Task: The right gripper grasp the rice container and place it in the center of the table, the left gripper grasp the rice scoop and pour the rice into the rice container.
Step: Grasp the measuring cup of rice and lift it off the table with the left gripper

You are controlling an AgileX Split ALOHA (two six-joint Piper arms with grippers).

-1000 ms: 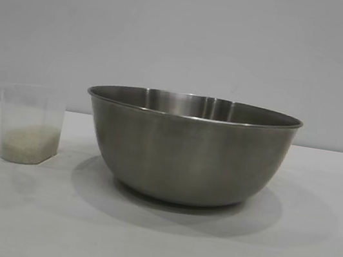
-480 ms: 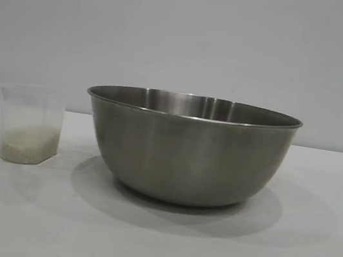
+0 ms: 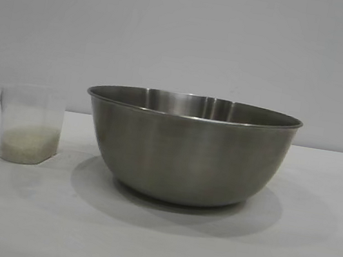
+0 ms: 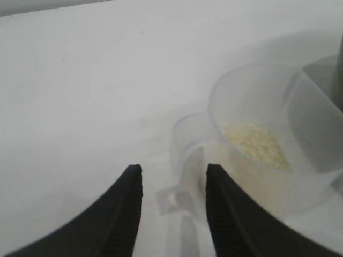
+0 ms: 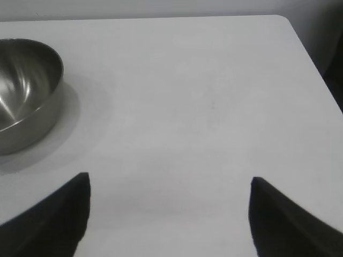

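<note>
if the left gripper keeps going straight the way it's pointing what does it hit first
Probably the small side handle of the translucent plastic scoop: the open black left gripper has it between its fingertips, just ahead. Depth is unclear.

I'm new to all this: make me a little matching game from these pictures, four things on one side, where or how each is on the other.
Things:
1. rice container
2. rice scoop
3. left gripper
4. right gripper

Places or states:
A. jaws wide apart over bare table, holding nothing
B. standing upright with rice in its bottom
C. empty, in the middle of the table
D. jaws either side of the scoop's handle, not yet shut on it

Pairs: 1-C, 2-B, 3-D, 4-A
</note>
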